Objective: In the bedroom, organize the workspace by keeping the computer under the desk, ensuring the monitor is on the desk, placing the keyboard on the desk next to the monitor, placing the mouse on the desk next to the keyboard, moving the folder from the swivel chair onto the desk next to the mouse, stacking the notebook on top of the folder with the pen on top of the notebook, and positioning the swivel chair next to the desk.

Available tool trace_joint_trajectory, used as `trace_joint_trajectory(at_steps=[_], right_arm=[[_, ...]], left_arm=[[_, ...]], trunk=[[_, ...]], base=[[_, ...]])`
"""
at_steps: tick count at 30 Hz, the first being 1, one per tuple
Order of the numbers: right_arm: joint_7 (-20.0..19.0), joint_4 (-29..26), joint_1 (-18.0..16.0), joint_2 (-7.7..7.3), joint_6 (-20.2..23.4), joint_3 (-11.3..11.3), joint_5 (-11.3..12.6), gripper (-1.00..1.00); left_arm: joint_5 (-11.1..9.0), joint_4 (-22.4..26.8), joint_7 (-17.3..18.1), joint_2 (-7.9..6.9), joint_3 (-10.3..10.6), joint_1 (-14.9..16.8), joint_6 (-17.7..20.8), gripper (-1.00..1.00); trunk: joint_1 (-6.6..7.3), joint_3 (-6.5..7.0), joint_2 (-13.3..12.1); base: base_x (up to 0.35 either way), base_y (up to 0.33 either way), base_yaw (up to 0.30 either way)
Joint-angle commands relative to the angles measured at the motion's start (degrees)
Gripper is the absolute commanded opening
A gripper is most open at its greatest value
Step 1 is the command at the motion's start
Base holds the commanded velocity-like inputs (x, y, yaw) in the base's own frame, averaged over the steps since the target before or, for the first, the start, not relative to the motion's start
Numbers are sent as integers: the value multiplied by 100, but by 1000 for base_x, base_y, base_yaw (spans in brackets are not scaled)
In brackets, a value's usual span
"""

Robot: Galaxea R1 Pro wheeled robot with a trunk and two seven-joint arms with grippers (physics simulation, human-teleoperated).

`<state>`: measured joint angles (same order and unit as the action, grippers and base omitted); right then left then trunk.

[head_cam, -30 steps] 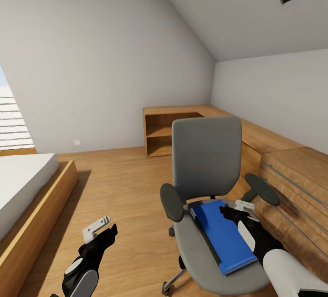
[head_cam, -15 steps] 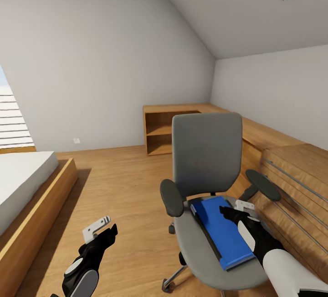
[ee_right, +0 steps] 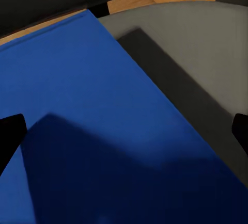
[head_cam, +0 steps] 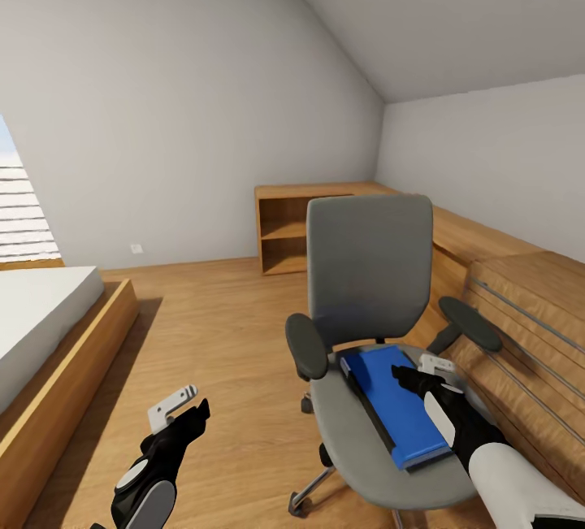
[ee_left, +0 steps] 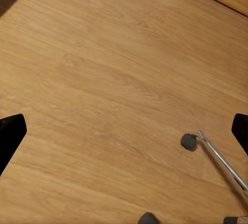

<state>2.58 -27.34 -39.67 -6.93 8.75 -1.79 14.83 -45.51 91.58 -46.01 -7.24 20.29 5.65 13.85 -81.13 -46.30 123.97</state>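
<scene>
The grey swivel chair (head_cam: 370,269) with black armrests stands in the middle of the room, its back towards the far wall. A flat blue folder (head_cam: 390,407) with a dark spine lies on its seat (ee_right: 206,53). My right gripper (head_cam: 420,373) hovers open just above the folder's right side; the right wrist view has the blue folder (ee_right: 103,121) spread wide between the fingertips. My left gripper (head_cam: 183,411) hangs open over bare floor left of the chair. The desk, computer, monitor, keyboard, mouse, notebook and pen are out of view.
A low light-wood cabinet with long handles (head_cam: 528,326) runs along the right wall, close to the chair's right armrest. An open wooden shelf unit (head_cam: 296,228) stands at the back. A bed on a wooden frame (head_cam: 57,334) lies at left. The chair's castor (ee_left: 188,141) sits by my left gripper.
The whole picture has shifted slightly. The chair and folder now sit a little higher and farther in the head view against my right gripper. Both grippers stay open.
</scene>
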Motion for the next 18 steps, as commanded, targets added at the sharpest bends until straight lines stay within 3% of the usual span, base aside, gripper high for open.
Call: trace_joint_trajectory(at_steps=[1,6,18], right_arm=[[23,44,4,-1,32,12,64,100],[21,44,4,-1,31,12,64,100],[22,44,4,-1,31,12,64,100]], left_arm=[[-19,9,-40,-5,10,6,22,100],[-24,9,-35,-5,10,6,22,100],[-46,-5,-36,-13,2,6,22,100]], trunk=[[0,-7,2],[-110,-97,202],[-110,-97,202]], base=[[0,0,0],[0,0,0],[0,0,0]])
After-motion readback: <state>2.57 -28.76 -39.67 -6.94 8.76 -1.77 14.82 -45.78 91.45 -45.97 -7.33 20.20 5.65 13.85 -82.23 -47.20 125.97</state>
